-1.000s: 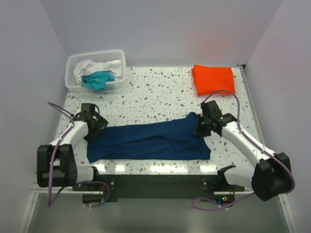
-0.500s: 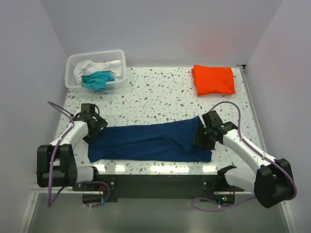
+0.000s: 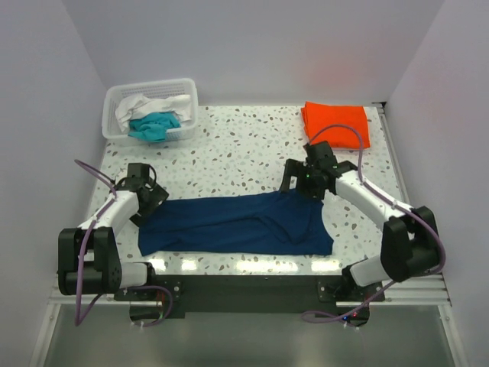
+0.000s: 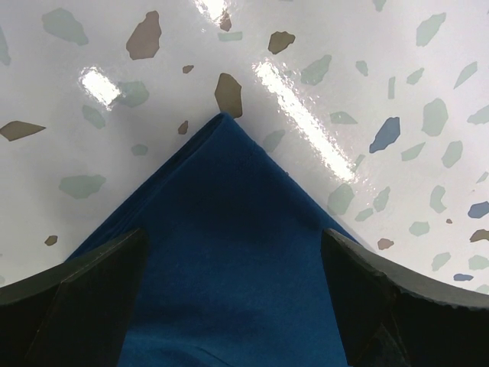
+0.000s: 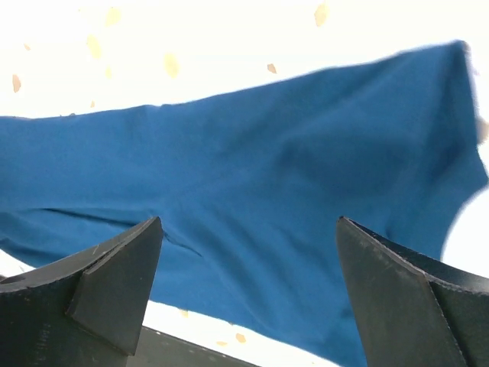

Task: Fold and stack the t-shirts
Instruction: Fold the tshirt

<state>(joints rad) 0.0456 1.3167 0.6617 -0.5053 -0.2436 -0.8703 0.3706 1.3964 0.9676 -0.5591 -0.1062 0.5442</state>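
No writing, label, brand, number or sign can be read in any view. The navy t-shirt (image 3: 237,223), the orange t-shirt (image 3: 336,125) and the white basket (image 3: 153,84) show only plain surfaces, and any marks on the arms are too small to make out.

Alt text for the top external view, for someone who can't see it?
A navy t-shirt lies spread across the foreground, left tool open at its left corner, right tool open over its far right edge. A folded orange t-shirt sits far right; a white basket far left holds white and teal t-shirts.
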